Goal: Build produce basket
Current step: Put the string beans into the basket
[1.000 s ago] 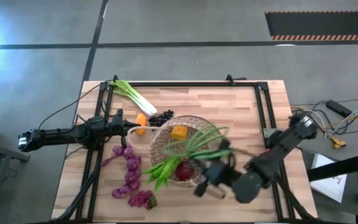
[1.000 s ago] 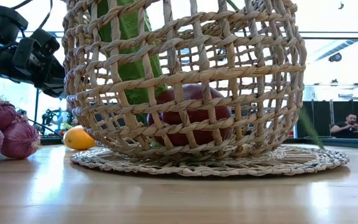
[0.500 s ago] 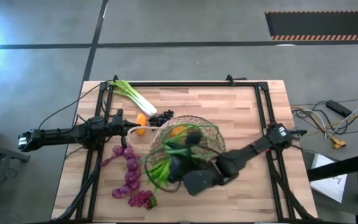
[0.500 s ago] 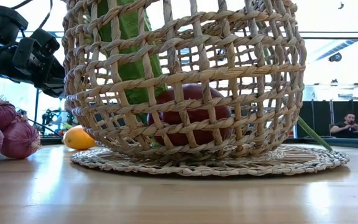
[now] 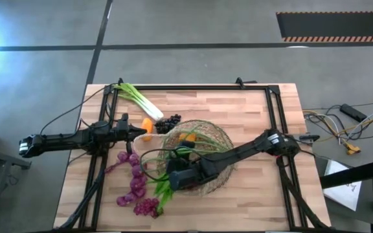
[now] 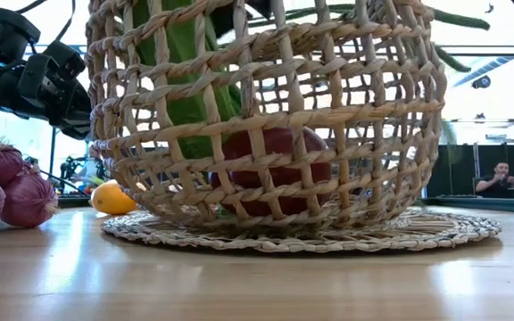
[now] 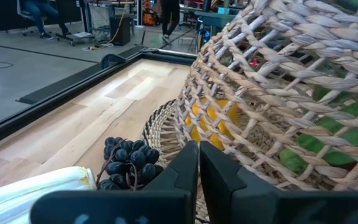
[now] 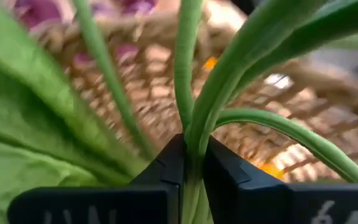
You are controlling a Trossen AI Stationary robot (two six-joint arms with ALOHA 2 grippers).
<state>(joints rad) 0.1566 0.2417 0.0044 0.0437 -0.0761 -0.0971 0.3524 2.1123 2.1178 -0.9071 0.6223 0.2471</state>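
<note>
Am holding right gripper (image 8: 190, 163) jaws pinched on long green leaf stalks (image 8: 194, 93) over pale tan woven wicker basket (image 5: 199, 144); am risking tipping basket. Left gripper (image 7: 197, 163) jaws closed, empty.

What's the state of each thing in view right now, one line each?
basket: on the table, upright, under the right arm
green leaves: pinched in the right gripper, over the basket
red apple: inside the basket, at the bottom
orange piece: inside the basket
left gripper: jaws shut, empty, beside the basket
dark grapes: on the table, outside the basket
leek: lying on the table
</note>
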